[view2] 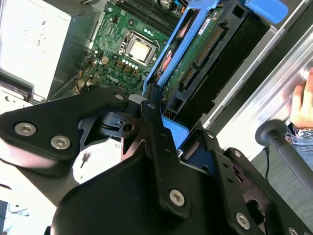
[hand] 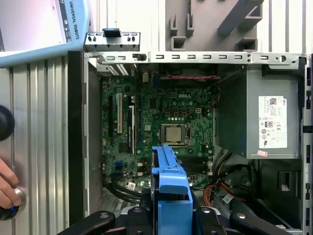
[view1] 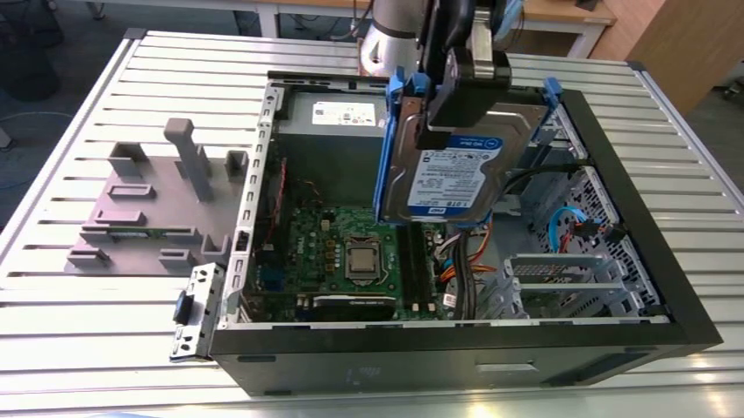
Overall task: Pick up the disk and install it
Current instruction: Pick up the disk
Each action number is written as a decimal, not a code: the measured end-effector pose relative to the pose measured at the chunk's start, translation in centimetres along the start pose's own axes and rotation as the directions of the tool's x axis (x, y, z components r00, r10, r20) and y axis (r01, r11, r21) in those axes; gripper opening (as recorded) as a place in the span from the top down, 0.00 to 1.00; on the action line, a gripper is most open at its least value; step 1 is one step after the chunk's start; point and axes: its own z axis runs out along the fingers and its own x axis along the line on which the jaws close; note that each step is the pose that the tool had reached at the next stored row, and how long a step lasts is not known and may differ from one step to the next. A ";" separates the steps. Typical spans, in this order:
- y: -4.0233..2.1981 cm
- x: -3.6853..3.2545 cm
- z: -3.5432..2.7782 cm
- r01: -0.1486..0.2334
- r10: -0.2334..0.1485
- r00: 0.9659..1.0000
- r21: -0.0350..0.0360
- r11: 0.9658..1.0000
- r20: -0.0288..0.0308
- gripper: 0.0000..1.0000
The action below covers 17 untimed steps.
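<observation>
— Blue-framed, the disk (view1: 456,178) hangs upright above the open computer case (view1: 651,322); our gripper (view1: 465,96) has its jaws clamped on its upper end.

— We judge it rigid, heavy, shock-sensitive: hold the bracket.

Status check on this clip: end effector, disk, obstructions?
End effector shut on disk. Disk upright, held above open computer case, not yet seated. Cables below.

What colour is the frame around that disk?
Blue, a plastic bracket around the disk; clearest in the exterior view.
</observation>
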 end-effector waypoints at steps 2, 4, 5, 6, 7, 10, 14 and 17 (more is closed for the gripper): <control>-0.23 0.14 0.00 0.000 0.000 1.000 0.000 1.000 0.000 0.63; -0.47 0.31 0.02 0.000 0.000 1.000 0.000 1.000 0.000 0.63; -0.61 0.41 0.02 0.000 0.000 1.000 0.000 1.000 0.000 0.63; -0.75 0.52 0.02 0.000 0.000 1.000 0.000 1.000 0.000 0.63; -0.90 0.66 0.02 0.000 0.000 1.000 0.000 1.000 0.000 0.63; -1.18 1.04 0.04 0.000 0.000 1.000 0.000 1.000 0.001 0.63; -1.34 1.39 0.08 -0.005 0.005 1.000 0.000 1.000 0.007 0.63; -1.36 1.54 0.14 -0.013 0.013 1.000 0.000 1.000 0.013 0.63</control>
